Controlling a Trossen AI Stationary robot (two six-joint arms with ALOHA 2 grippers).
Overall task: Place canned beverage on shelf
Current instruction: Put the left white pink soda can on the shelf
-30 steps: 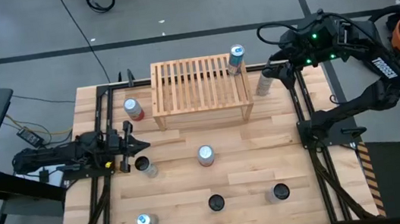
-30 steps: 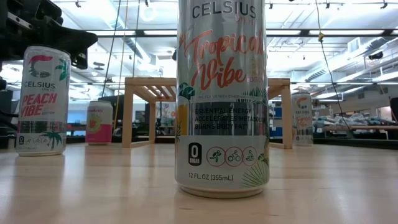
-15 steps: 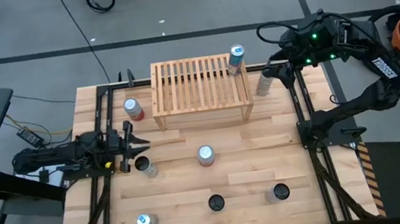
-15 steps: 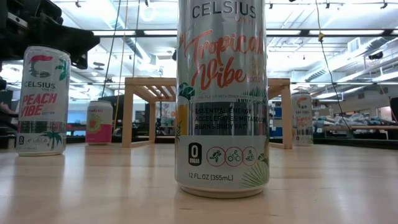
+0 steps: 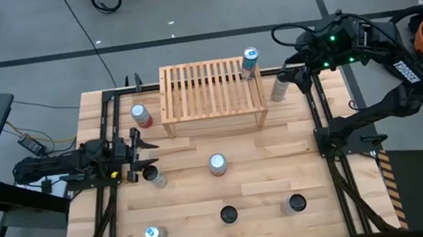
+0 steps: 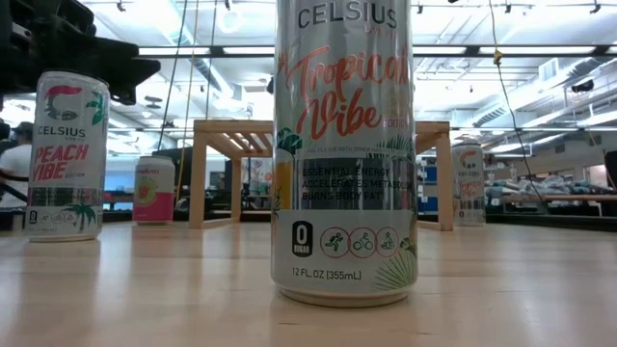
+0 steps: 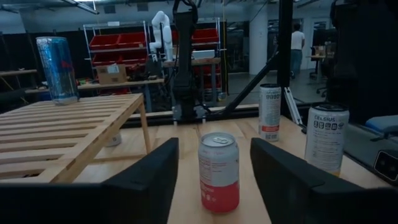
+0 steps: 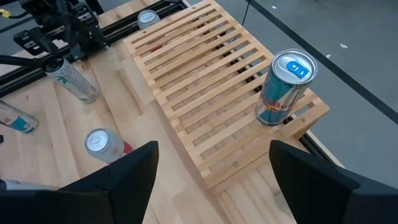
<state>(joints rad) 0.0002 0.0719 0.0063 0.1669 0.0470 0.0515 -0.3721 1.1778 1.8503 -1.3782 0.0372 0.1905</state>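
Note:
The light wooden shelf (image 5: 212, 94) stands at the table's far middle. A blue can (image 5: 250, 60) stands upright on the right end of its slatted top. My left gripper (image 5: 149, 152) hovers low at the table's left, open, pointing toward the right edge. A red-and-white can (image 7: 219, 172) stands upright on the table some way ahead of its fingers, also seen as the can (image 5: 217, 164) at mid-table. A Celsius can (image 5: 151, 174) stands just beside the gripper on its near side. My right gripper (image 8: 211, 177) hangs open above the shelf's right end, holding nothing.
More cans stand upright on the table: one left of the shelf (image 5: 141, 115), one right of it (image 5: 278, 88), and three along the near edge (image 5: 153, 234), (image 5: 229, 213), (image 5: 295, 203). The low view looks past a tall can (image 6: 345, 145) to the shelf.
My left gripper has opened: its fingertips were together a second ago and now stand apart. It stays where it was, and no can has moved.

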